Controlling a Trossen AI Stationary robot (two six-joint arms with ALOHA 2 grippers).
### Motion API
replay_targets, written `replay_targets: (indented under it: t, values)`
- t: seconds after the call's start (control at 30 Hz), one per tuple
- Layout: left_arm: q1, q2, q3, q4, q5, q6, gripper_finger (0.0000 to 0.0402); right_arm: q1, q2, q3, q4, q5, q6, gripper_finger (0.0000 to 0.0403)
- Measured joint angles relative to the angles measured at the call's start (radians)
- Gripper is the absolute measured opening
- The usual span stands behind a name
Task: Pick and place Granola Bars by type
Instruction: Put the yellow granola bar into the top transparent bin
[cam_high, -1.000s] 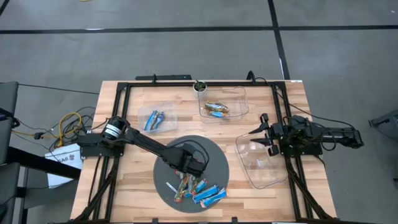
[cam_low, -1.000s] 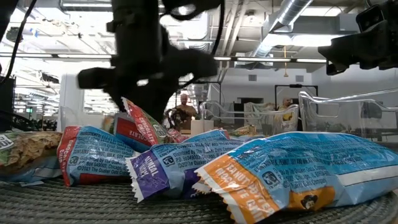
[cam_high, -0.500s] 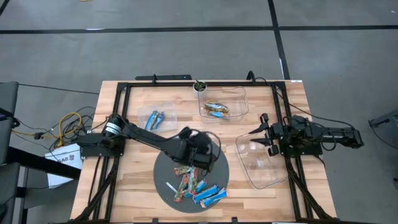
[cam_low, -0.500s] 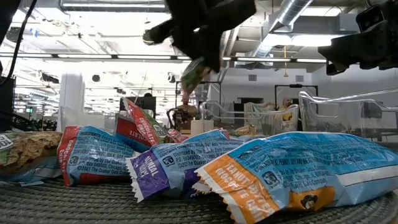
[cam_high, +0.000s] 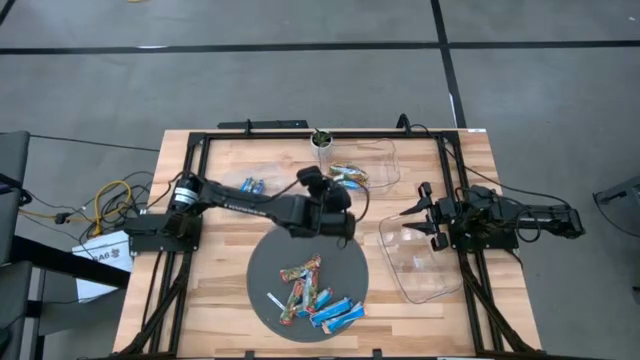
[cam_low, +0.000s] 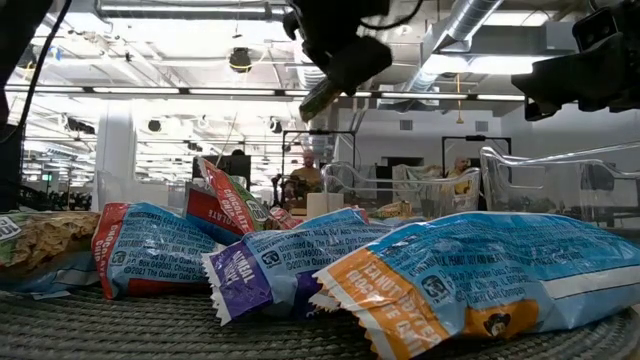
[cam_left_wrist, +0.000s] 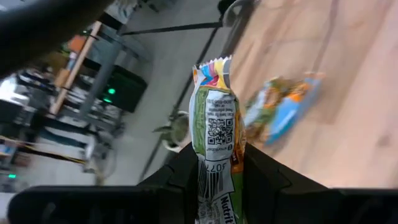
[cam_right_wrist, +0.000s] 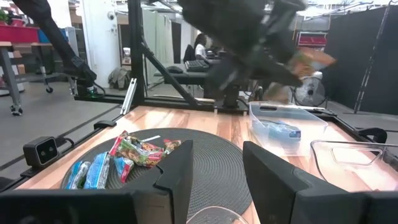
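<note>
Up from the round mat (cam_high: 340, 262) went the left claw (cam_left_wrist: 214, 163), clamped on a colourful bar (cam_left_wrist: 216, 134), near the back tub (cam_high: 385, 168). It probably drops there next. Right claw (cam_high: 414, 222) waits, fingers apart.

You see a white, green and orange wrapper with a black code on the bar (cam_left_wrist: 217, 134) between the left gripper (cam_left_wrist: 219, 167)'s dark fingers.
</note>
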Motion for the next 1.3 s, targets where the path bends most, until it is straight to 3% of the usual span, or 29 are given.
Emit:
replay_targets:
  t: [0.4,0.6,0.87,1.13,1.3]
  values:
    - [0.073,0.0,0.0,0.007,-0.028,0.091,0.0084,0.0,0.0,0.0,0.0,0.0,0.0,0.0133]
    - [0.095,0.011,-0.001,0.153,-0.014,0.361,0.0084,0.0,0.0,0.0,0.0,0.0,0.0,0.0134]
    - [0.148,0.011,-0.076,0.506,0.271,0.826,0.0084,0.0,0.0,0.0,0.0,0.0,0.0,0.0134]
    - [0.23,0.011,-0.093,0.476,0.556,1.082,0.0084,0.0,0.0,0.0,0.0,0.0,0.0,0.0134]
    - [0.267,0.011,-0.094,0.446,0.663,1.158,0.0084,0.0,0.0,0.0,0.0,0.0,0.0,0.0133]
